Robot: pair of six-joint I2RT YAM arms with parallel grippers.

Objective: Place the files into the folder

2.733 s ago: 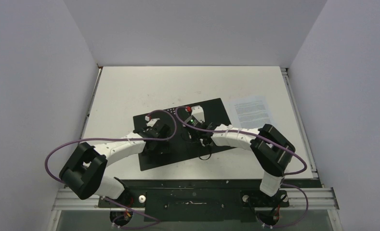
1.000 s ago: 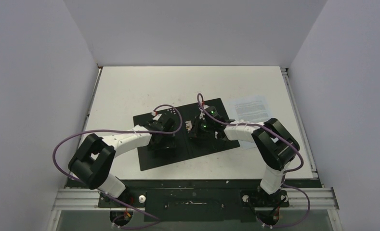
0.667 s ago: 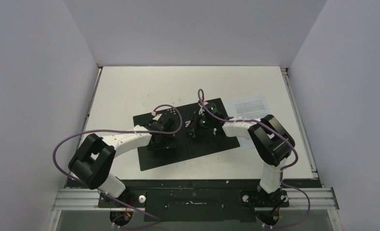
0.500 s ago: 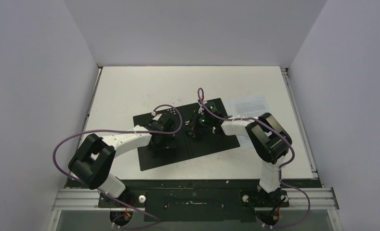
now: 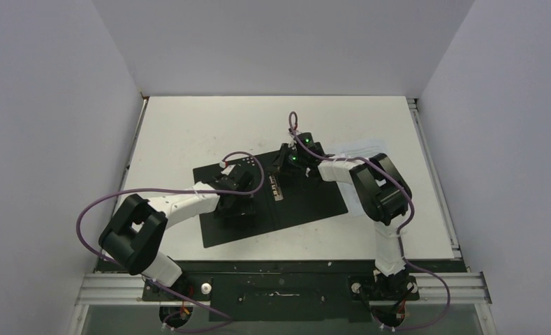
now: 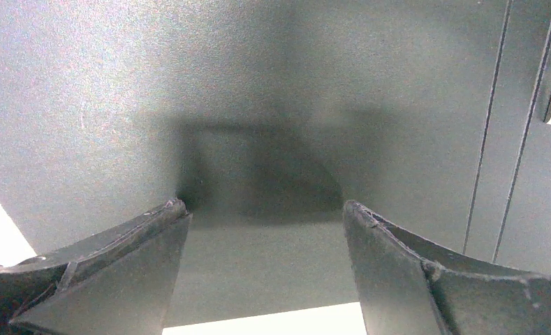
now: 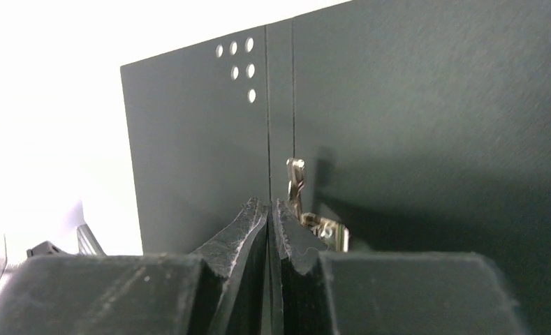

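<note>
Two arms over the open folder (image 5: 307, 202), black inside up, mid-table (image 5: 188, 125). Left gripper (image 6: 265, 209) fingers spread wide, low over left flap, gripping nothing. Right gripper (image 7: 270, 209) fingers pinched together, empty, just beside metal spine clip (image 7: 297, 183). Files (image 5: 360, 148) lie right of folder, partly under right arm; print too small to read.

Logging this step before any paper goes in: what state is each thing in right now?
folder: open, lying flat, black inside up.
files: on the table right of the folder, not yet inside it.
spine clip: on the folder's spine; open or closed, cannot tell.
left gripper: fingers open, over the folder's left half.
right gripper: fingers shut, beside the spine clip.
</note>
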